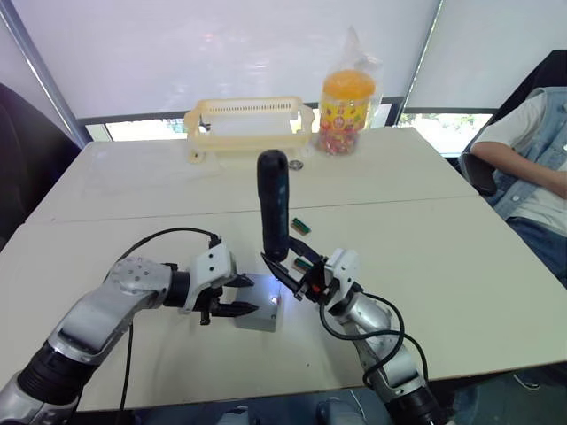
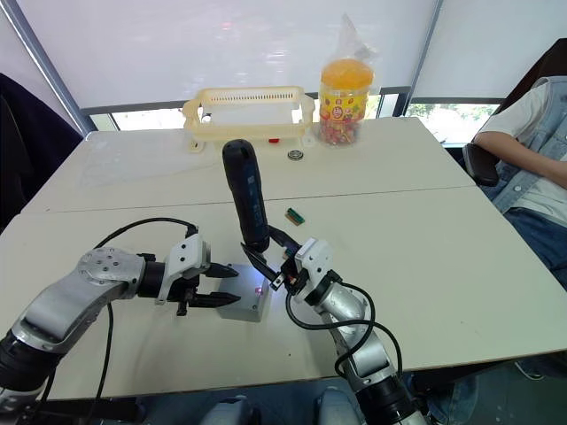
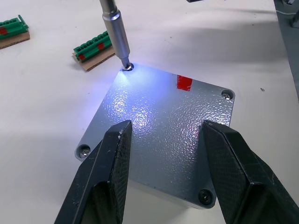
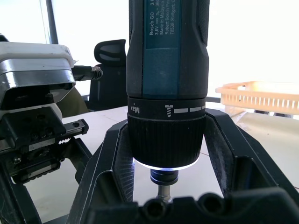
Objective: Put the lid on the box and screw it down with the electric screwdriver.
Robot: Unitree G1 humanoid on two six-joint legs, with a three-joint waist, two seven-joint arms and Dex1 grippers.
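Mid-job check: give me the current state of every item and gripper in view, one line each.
Flat grey plastic lid: seated on the box, screws in three corners.
Grey square plastic box: closed, on the table.
Black cylindrical electric screwdriver: upright, light on, bit in the fourth corner's screw.
Left gripper: open, fingers over the lid.
Right gripper: shut on the screwdriver.
Pale yellow slotted basket: upright.
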